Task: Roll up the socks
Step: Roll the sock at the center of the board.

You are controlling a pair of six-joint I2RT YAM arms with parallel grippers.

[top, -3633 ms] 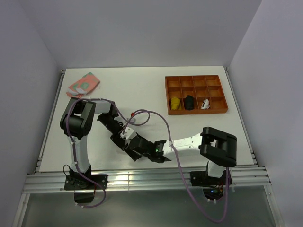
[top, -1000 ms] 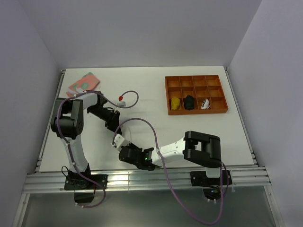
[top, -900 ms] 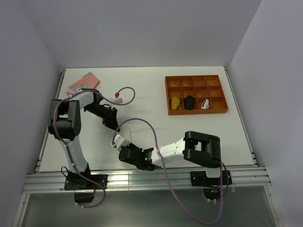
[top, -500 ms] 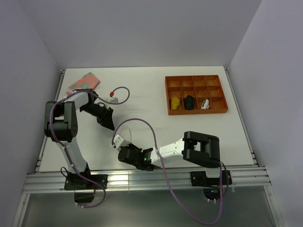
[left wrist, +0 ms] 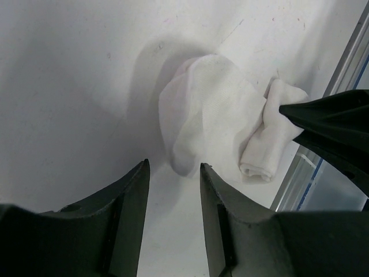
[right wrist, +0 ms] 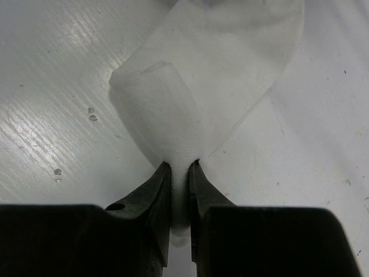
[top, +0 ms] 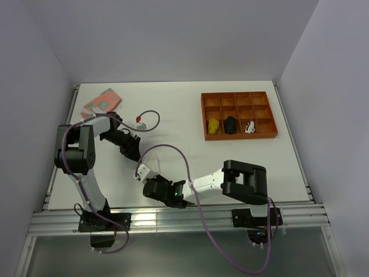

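A plain white sock (left wrist: pixel 207 109) lies flat on the table, its near end wound into a small roll (left wrist: pixel 268 144). My right gripper (right wrist: pixel 180 164) is shut on that rolled end of the sock (right wrist: pixel 173 104). In the top view the sock (top: pixel 142 171) shows just ahead of the right gripper (top: pixel 147 180). A short way beyond it my left gripper (left wrist: pixel 173 173) stands open and empty over bare table, its tips pointing at the sock's far end. From above, the left gripper (top: pixel 131 153) is up and left of the sock.
An orange compartment tray (top: pixel 239 137) at the back right holds a yellow bundle (top: pixel 214 126), a black one (top: pixel 230 124) and a white-and-black one (top: pixel 249 126). A pink and green patterned cloth (top: pixel 102 101) lies at the back left. A metal rail (left wrist: pixel 346 63) runs beside the sock.
My left gripper has opened and drawn back up and left from the sock. The right gripper has closed on the roll, almost still.
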